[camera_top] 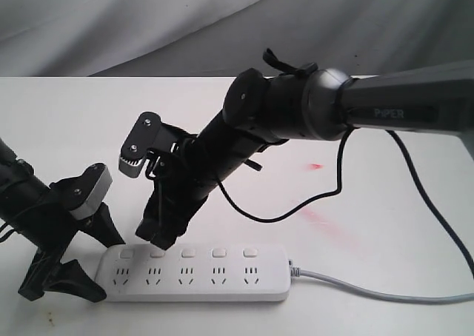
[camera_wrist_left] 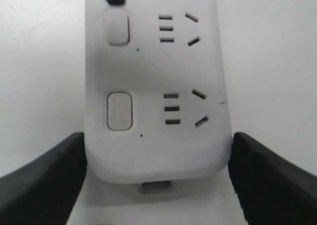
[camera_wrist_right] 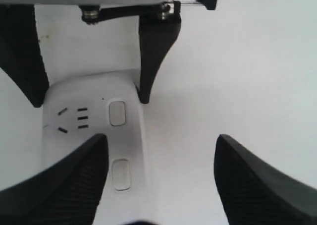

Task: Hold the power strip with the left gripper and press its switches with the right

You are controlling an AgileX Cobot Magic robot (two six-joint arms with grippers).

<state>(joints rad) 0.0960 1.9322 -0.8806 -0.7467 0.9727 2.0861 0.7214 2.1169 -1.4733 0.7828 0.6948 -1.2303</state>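
The white power strip lies flat near the table's front edge, and its grey cord runs off to the right. My left gripper is shut on its left end, with one black finger pressed against each long side. The row of square switches runs along the far edge. My right gripper hangs open just above the first two switches. In the right wrist view one finger overlaps the strip beside a switch, while the other hangs over bare table.
The strip rests on a white table with faint red marks to the right. A loose black cable droops from the right arm over the table. Grey cloth hangs behind.
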